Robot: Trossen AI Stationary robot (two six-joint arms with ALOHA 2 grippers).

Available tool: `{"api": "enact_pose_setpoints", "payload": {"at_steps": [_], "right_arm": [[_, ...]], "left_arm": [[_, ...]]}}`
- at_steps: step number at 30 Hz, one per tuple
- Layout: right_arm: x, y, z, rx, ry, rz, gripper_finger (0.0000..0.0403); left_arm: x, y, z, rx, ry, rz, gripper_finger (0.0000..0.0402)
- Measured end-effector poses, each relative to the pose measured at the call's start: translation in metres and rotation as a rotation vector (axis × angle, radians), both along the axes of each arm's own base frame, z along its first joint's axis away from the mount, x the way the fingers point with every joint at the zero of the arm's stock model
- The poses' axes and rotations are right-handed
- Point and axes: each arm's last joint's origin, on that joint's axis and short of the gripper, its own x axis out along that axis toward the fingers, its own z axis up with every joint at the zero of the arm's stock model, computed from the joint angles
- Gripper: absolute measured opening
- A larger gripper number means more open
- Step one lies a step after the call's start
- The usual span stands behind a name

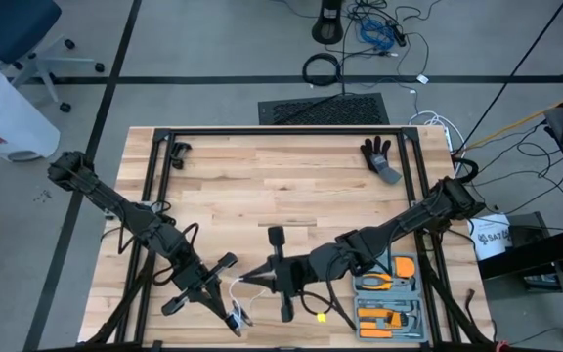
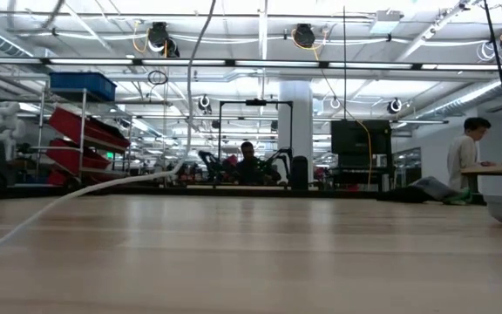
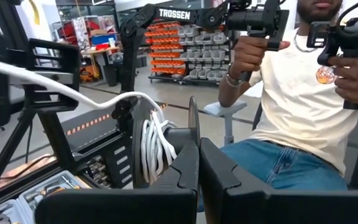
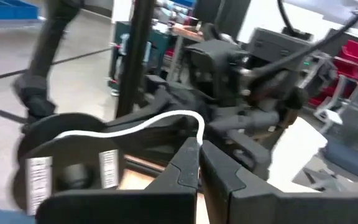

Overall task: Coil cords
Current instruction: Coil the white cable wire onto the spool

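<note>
Left gripper (image 3: 197,146): fingers clamped on the black reel (image 3: 143,140), held edge-on above the near edge of the table, white cord (image 3: 156,144) wound in several turns in its groove.
Right gripper (image 4: 199,149): fingers pinched together on the free run of the same white cord, which arcs from the fingertips back to the reel, just beside the left gripper.
High view: both grippers meet near the front middle of the wooden table (image 1: 291,186); left gripper (image 1: 235,315), right gripper (image 1: 245,286), cord (image 1: 238,289) strung between them.
Tool tray (image 1: 391,298): orange-handled pliers, front right corner, beside the right arm.
Black glove (image 1: 378,156): far right part of the table, well apart from the arms.
Low view: cord (image 2: 77,194) rises slanting from the tabletop at left.
Person (image 3: 291,106): seated beyond the table, hands on black control handles.
</note>
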Motion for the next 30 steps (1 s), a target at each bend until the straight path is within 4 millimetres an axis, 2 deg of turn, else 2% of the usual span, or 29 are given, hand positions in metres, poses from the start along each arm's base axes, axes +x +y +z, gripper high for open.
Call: {"api": "enact_pose_setpoints", "payload": {"at_steps": [10,25,30], "right_arm": [[0.006,0.001,-0.003,0.004,-0.024,0.076,0.0],[0.018,-0.01,-0.021,-0.008,0.06,0.04,0.0],[0.018,-0.008,-0.022,0.014,0.081,0.155,0.0]], "left_arm": [[0.004,0.006,0.0,-0.002,0.003,0.028,0.0002],[0.007,0.005,-0.002,-0.007,-0.001,0.029,0.0002],[0.007,0.005,0.0,-0.017,-0.022,0.026,0.0002]]}}
